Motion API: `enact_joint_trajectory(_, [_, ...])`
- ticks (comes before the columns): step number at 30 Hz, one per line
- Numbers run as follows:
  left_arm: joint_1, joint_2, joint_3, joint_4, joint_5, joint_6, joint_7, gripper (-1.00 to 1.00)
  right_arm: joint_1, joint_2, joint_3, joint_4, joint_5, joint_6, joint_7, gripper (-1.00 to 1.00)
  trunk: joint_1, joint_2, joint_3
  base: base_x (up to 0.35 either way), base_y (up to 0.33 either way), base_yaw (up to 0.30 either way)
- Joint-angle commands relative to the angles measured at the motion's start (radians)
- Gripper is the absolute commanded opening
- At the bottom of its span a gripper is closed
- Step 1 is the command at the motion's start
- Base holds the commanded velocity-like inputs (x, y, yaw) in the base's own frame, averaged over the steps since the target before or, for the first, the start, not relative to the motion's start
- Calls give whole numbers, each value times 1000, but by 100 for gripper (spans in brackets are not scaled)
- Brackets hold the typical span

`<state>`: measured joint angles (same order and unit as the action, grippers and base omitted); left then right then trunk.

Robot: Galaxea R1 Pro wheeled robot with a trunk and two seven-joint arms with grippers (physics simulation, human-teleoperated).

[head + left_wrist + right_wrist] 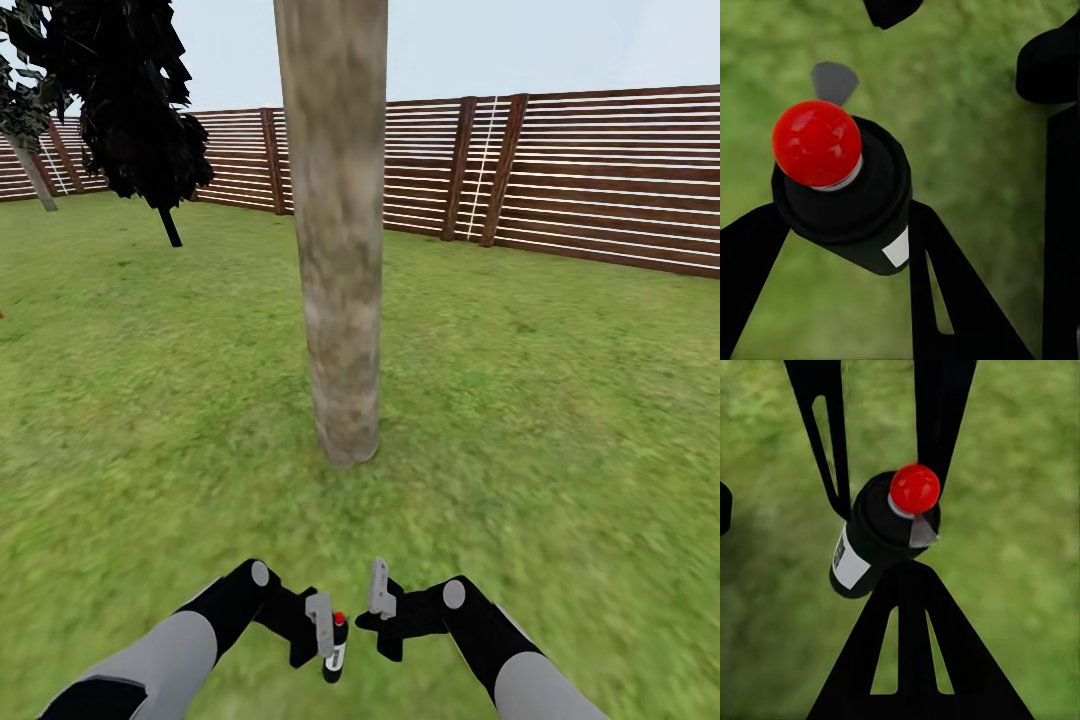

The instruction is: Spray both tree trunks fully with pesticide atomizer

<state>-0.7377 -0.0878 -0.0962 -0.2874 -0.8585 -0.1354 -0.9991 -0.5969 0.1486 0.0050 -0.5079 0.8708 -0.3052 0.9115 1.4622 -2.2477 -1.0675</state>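
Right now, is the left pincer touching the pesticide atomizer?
Touching. The left wrist view shows the left pincer with its fingers pressed against both sides of the pesticide atomizer.

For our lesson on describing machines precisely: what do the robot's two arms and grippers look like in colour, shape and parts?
In the head view both arms have light grey cylindrical forearms ending in black wrist sections, each with a round grey joint cap. The left gripper and right gripper have black bodies and black fingers, with a flat, pale grey bar on each wrist. In the wrist views the fingers appear as black tapering wedges with slotted triangular cut-outs. No cables or markings show.
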Motion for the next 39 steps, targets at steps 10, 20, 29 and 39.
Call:
enact_joint_trajectory(10, [3, -2, -3, 0, -14, -14, -1, -100, 0, 0, 0, -2, 7, -4, 1, -100, 0, 0, -1, 0, 0, 0])
enact_joint_trajectory(20, [4, -3, -4, 8, -15, -21, -1, -100, 0, 0, 0, -3, 8, -5, 1, -100, 0, 0, -1, 0, 0, 0])
enact_joint_trajectory(29, [6, -16, -4, 10, -13, -23, -1, -100, 0, 0, 0, -3, 8, -5, 1, -100, 0, 0, -1, 0, 0, 0])
enact_joint_trajectory(39, [6, -19, -4, 8, -8, -21, 0, -100, 0, 0, 0, -3, 8, -4, 1, -100, 0, 0, -1, 0, 0, 0])
